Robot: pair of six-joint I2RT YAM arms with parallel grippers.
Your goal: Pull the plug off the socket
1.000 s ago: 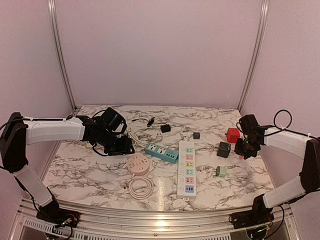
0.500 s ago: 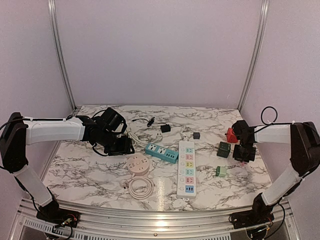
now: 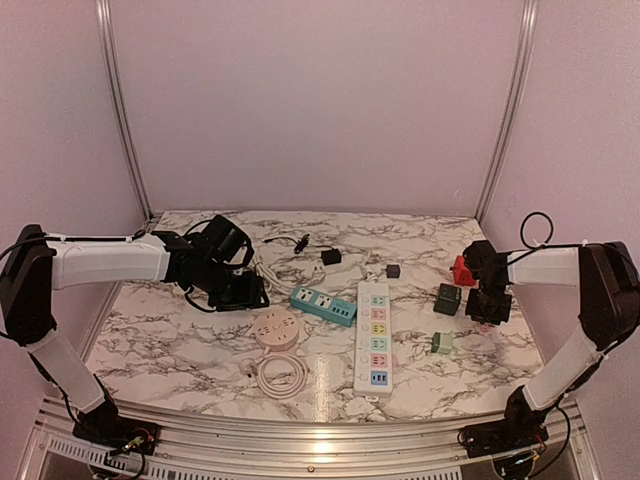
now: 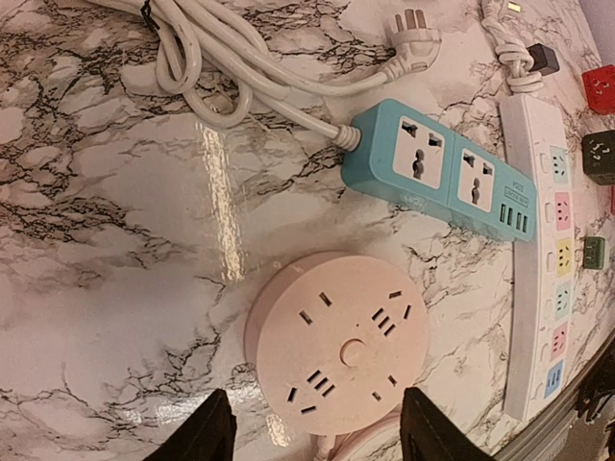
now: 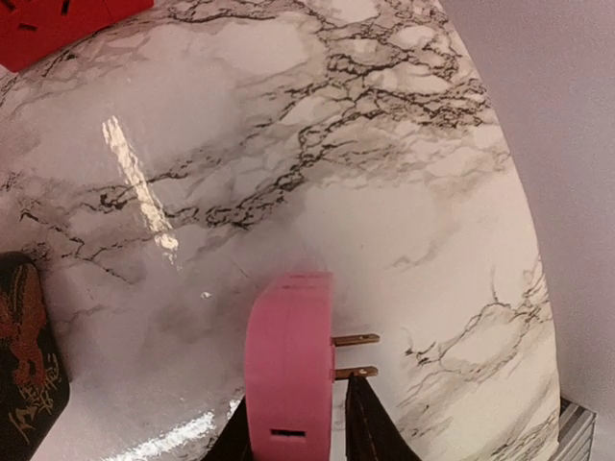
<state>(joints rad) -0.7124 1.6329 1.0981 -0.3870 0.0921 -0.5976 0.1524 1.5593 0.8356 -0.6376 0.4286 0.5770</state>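
Note:
My right gripper (image 3: 488, 305) is opening around a pink plug adapter (image 5: 288, 370), still between the two fingers (image 5: 360, 423). Its two brass prongs are bare and point to the right in the right wrist view. It is low over the marble near the table's right edge; I cannot tell whether it touches. My left gripper (image 3: 238, 290) is open and empty, its jaws spread wide just above a round pink socket (image 4: 336, 346) with nothing plugged in, which also shows in the top view (image 3: 275, 328).
A teal power strip (image 3: 323, 305) and a long white power strip (image 3: 373, 335) lie mid-table. A red cube socket (image 3: 463, 270), a dark green cube (image 3: 447, 298) and a light green one (image 3: 442, 342) stand near my right gripper. A coiled white cable (image 3: 281, 374) lies in front.
My right arm moved down toward the table with the pink plug in its grip, then stopped. My left arm has not moved.

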